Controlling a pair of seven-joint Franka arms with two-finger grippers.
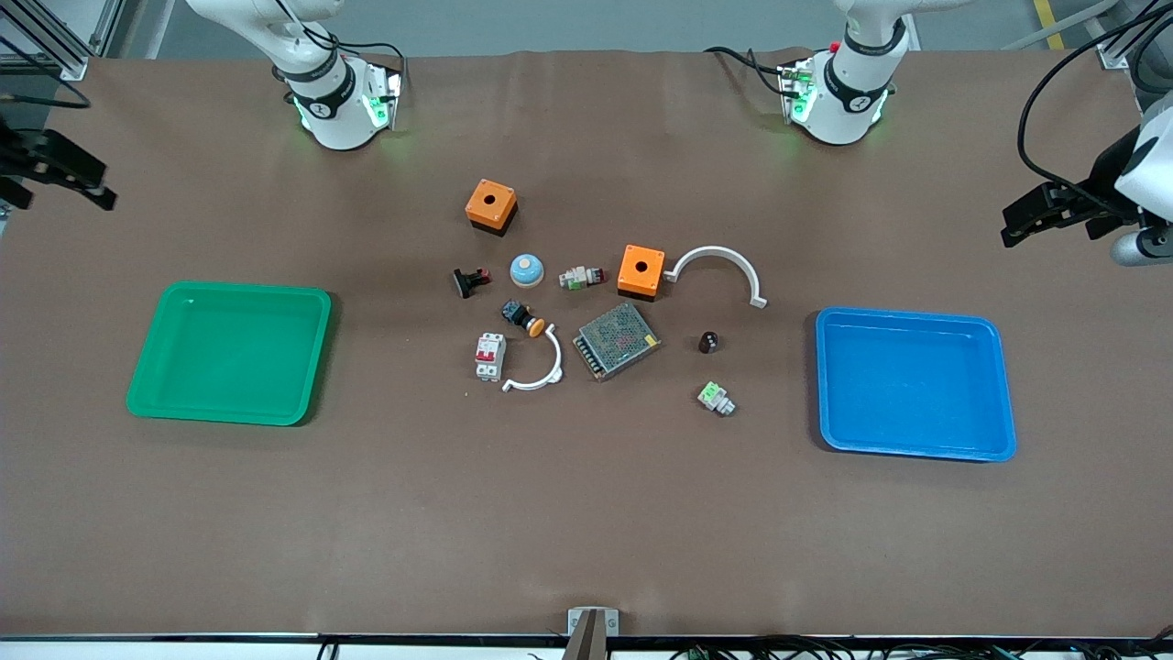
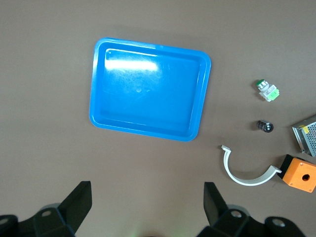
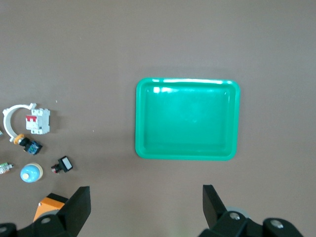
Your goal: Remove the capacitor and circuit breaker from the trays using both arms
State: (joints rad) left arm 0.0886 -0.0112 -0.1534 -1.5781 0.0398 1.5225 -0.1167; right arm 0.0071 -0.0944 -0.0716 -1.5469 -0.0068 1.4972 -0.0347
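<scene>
The capacitor (image 1: 707, 342), a tiny black cylinder, stands on the table between the grey mesh box and the blue tray (image 1: 916, 385); it also shows in the left wrist view (image 2: 265, 126). The breaker (image 1: 490, 356), white with red levers, lies beside a small white arc and shows in the right wrist view (image 3: 38, 121). My left gripper (image 1: 1017, 220) is open and empty, high above the left arm's end of the table (image 2: 147, 207). My right gripper (image 1: 92, 188) is open and empty, high above the right arm's end, near the green tray (image 1: 229, 353) (image 3: 146, 207).
In the middle lie two orange boxes (image 1: 491, 205) (image 1: 641, 270), a mesh box (image 1: 617, 340), two white arcs (image 1: 724, 266) (image 1: 541, 371), a blue dome (image 1: 527, 269), an orange-capped push-button (image 1: 523, 317), a red-tipped black part (image 1: 470, 280) and two green-and-white switches (image 1: 716, 398).
</scene>
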